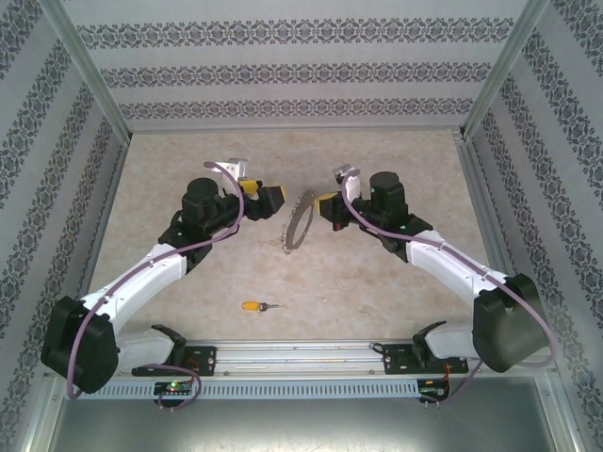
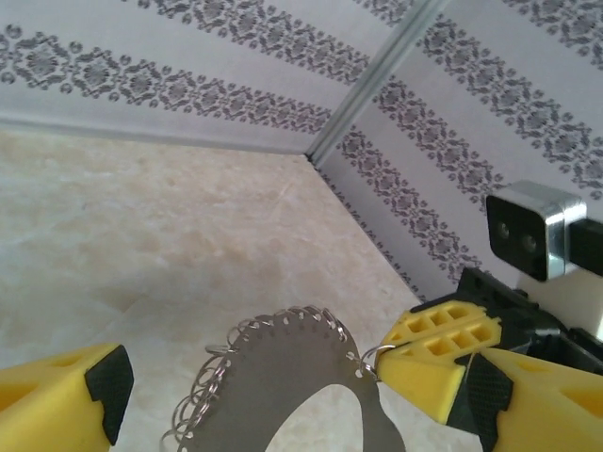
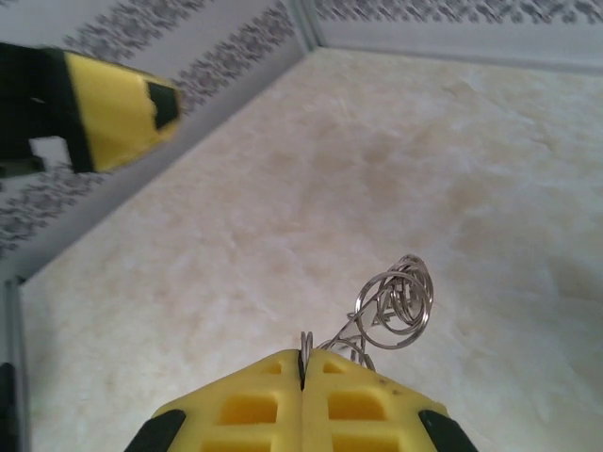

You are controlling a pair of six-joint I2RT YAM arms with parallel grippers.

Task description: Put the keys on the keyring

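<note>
One screwdriver (image 1: 256, 306) lying loose on counter (image 1: 377, 301); you're pinching keyring (image 1: 298, 221) in right tool (image 3: 303, 363), left tool (image 1: 267, 196) standing spread

Soft, even light from above keeps every view bright, and the pale table (image 1: 396, 282) looks slightly washed out. Shadows beneath the left arm (image 1: 151, 273) are faint and diffuse. The overhead view is a little grainy. In the left wrist view the near keyring (image 2: 283, 386) is soft-edged.
</note>
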